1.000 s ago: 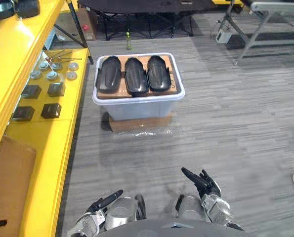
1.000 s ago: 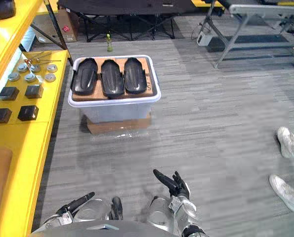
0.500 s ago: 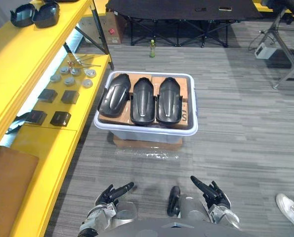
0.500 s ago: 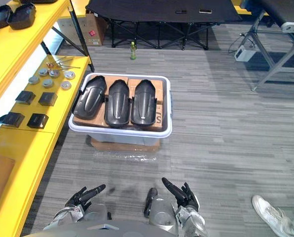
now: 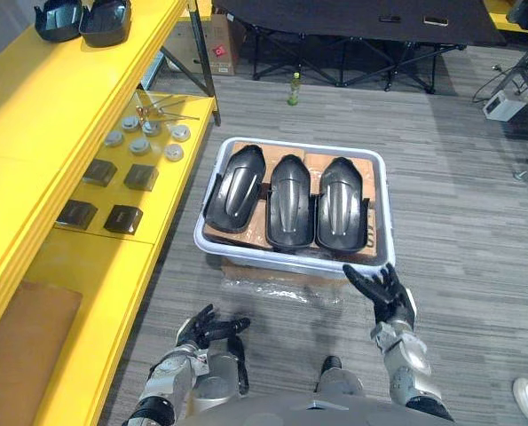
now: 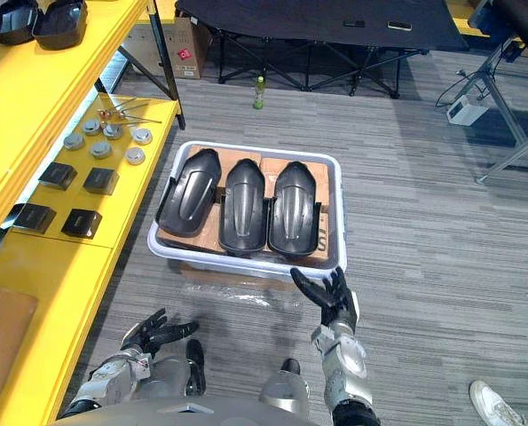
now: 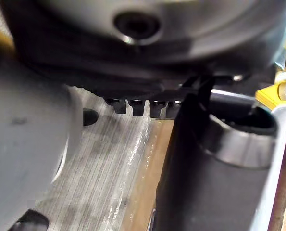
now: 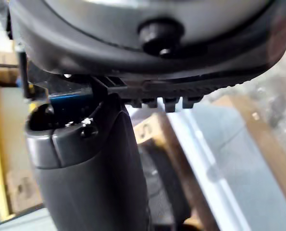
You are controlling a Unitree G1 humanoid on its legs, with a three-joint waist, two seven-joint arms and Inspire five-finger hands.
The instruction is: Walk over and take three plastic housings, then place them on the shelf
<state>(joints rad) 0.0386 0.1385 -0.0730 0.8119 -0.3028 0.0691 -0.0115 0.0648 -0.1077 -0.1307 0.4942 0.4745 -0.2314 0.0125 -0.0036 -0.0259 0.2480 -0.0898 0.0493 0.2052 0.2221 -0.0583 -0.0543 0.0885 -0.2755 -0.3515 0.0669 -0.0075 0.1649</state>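
**Right hand** point(image 5: 390, 297): fingers straight and spread, empty, poised just short of the near rim of the white tub point(image 5: 286, 263). **Left hand** point(image 5: 207, 328): lower and closer to the body, fingers loosely extended, holding nothing.

Just past the right fingertips, three plastic housings lie side by side on a cardboard sheet point(image 5: 373, 232) topping the tub. The right housing point(image 5: 342, 202) is nearest that hand, then the middle housing point(image 5: 290, 202), then the left housing point(image 5: 235, 185), which is canted toward the tub's edge. Each is a glossy black, elongated, domed shell with a raised central ridge.

They are probably thin-moulded, so light and stiff but slippery. The best hold is likely across the narrow width, with the thumb hooked under one long edge.

Well out on the left hand's side, a yellow shelf point(image 5: 33, 115) carries metal discs point(image 5: 139, 142) and dark blocks point(image 5: 122, 217).
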